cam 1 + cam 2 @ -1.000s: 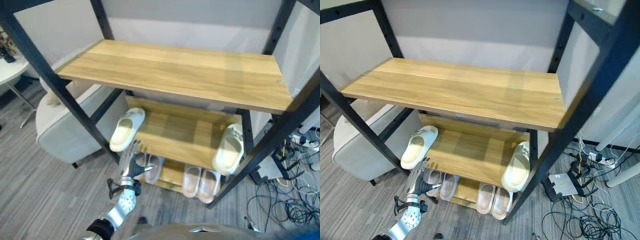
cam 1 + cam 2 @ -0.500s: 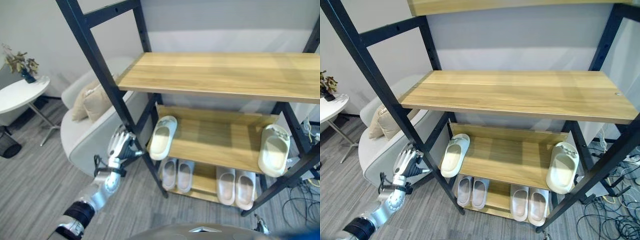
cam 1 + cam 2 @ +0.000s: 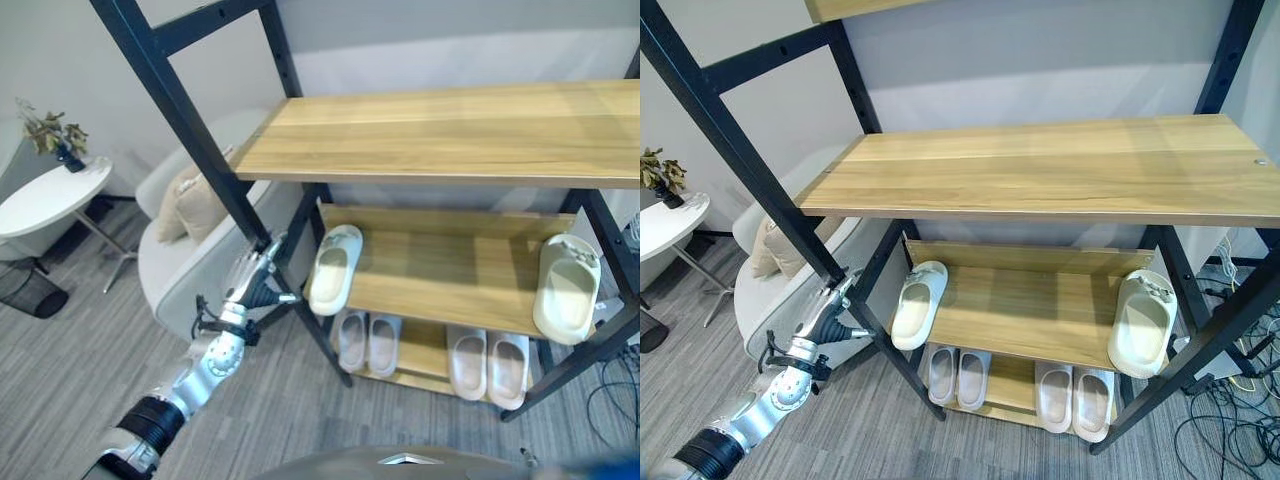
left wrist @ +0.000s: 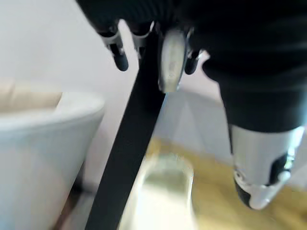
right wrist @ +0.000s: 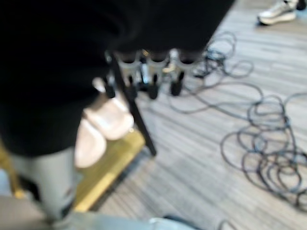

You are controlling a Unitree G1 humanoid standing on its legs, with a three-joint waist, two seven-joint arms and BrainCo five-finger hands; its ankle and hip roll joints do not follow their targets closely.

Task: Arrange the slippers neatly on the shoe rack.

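On the wooden shoe rack (image 3: 470, 130) two pairs sit tidy below, but two white slippers (image 3: 334, 268) lie far apart while the open, empty left hand (image 3: 253, 287) hovers near one.

Wooden shoe rack (image 3: 1060, 180), white slippers (image 3: 918, 303) on middle shelf, pink pairs (image 3: 1072, 397) below
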